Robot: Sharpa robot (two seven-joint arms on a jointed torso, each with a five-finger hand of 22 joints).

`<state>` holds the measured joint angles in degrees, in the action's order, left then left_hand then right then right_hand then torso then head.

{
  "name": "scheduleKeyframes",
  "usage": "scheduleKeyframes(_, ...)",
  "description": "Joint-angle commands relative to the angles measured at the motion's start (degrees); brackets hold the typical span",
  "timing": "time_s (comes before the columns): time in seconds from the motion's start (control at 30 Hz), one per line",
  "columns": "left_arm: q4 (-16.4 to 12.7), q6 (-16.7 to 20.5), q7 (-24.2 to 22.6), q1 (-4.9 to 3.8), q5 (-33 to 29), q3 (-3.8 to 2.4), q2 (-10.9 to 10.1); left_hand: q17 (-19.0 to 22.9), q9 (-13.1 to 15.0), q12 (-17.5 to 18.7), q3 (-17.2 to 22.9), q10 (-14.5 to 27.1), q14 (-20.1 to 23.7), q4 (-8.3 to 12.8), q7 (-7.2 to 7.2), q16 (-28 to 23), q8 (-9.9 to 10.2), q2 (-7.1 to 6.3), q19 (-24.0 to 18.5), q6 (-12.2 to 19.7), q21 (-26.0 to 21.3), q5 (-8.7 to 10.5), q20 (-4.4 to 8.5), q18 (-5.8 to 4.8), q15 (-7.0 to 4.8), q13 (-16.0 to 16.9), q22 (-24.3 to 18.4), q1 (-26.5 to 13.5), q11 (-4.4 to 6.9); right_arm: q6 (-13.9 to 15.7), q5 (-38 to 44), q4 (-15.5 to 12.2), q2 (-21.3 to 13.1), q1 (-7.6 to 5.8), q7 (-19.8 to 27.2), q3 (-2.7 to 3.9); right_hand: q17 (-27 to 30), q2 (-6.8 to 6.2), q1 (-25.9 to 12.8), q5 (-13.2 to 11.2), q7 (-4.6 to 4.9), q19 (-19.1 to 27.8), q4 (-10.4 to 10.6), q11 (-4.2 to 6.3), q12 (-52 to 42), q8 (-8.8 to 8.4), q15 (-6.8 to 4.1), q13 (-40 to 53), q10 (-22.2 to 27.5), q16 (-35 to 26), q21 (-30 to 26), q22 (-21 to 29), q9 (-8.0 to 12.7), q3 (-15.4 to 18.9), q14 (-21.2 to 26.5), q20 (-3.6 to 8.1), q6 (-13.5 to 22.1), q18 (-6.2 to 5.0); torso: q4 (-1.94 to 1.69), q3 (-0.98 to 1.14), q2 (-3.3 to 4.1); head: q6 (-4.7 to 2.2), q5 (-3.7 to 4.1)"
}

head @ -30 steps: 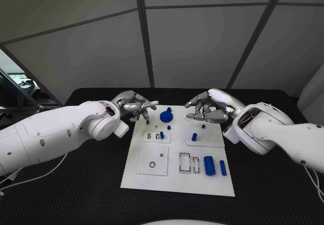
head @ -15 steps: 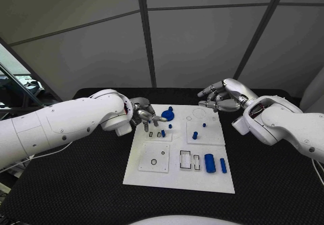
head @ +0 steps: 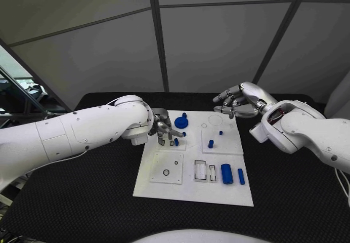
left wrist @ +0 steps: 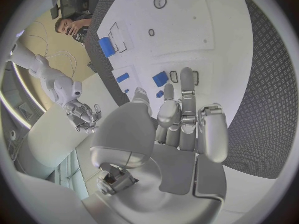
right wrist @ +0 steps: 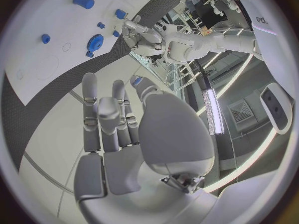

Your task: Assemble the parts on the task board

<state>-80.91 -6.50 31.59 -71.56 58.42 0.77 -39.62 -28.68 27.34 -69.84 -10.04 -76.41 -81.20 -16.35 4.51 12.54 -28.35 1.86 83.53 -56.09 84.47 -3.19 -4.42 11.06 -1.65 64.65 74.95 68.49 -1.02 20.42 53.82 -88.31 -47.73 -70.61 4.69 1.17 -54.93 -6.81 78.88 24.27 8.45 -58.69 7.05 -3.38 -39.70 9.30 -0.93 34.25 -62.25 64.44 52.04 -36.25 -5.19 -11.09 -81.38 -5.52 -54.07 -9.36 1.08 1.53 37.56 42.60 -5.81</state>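
My left hand (head: 162,129) hangs low over the far left part of the task board (head: 194,190), its fingers (left wrist: 180,109) reaching down and only narrowly apart; I cannot tell whether they pinch anything, since nothing blue shows clearly between them. Just beyond those fingertips a small blue peg (head: 176,142) stands on the little inset plate with dark slots, and past it, further from me, sits the round blue knob piece (head: 180,122). My right hand (head: 237,104) is lifted off the board above its far right corner, over the desk (head: 87,197), its fingers loosely curled and carrying nothing as far as I can see. Below and short of it, two more small blue pegs (head: 210,144) stand upright on the right-hand square inset. Well away from both sets of fingers, toward my body, a thick blue cylinder (head: 226,174) and a slim blue bar (head: 241,176) lie loose on the board beside two empty black-outlined slots (head: 205,172), and a square plate with a small dark ring (head: 166,173) looks unfilled too. I judge the work still to be done: the pegs at the far end seem not yet seated, and the cylinder, the bar and the near sockets are left to do.
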Motion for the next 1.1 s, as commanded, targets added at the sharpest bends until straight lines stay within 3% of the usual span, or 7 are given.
scheduleKeyframes(0.03, 0.58, -2.3, 1.72, -0.13, 2.13, 0.07, 0.7, -0.14, 0.31, -0.2, -0.26, 0.17, -0.27, 0.06, 0.1, -0.28, -0.48, 0.27, 1.97, 0.35, 0.41, 0.08, -0.05, -9.0, 0.0, 0.09, 5.27, 0.44, 0.17, -0.26, 0.34, 0.01, 0.12, -0.15, -0.33, 0.06, 0.1, -0.58, -0.03, 0.29, 0.17, -0.3, 0.03, -0.01, 0.28, -0.11, 0.08, -0.09, -0.16, -0.36, -0.28, 0.14, 0.05, -0.48, -0.34, 0.0, -0.03, -0.83, -0.03, -0.01, 0.07, 0.0, -0.16)
scheduleKeyframes(1.1, 3.46, -4.95, 2.43, -0.14, 2.22, 0.24, 3.85, -1.18, 2.98, -0.91, -0.22, -0.07, -0.51, 0.46, -0.03, -1.16, -2.52, 1.45, 2.12, 1.61, 0.58, 0.02, -0.01, -9.07, -0.04, 0.69, 5.74, 2.74, 0.27, -0.59, 0.39, 0.64, 0.73, -0.15, -0.77, 0.06, 0.16, -0.58, -0.23, 1.19, 0.18, -0.41, 0.3, -0.02, 0.37, -0.04, 0.09, -0.38, -0.19, -0.66, -0.61, 0.35, 0.06, -0.74, -0.37, 0.0, -0.14, -0.84, -0.03, -0.05, 0.17, 0.68, -0.1)
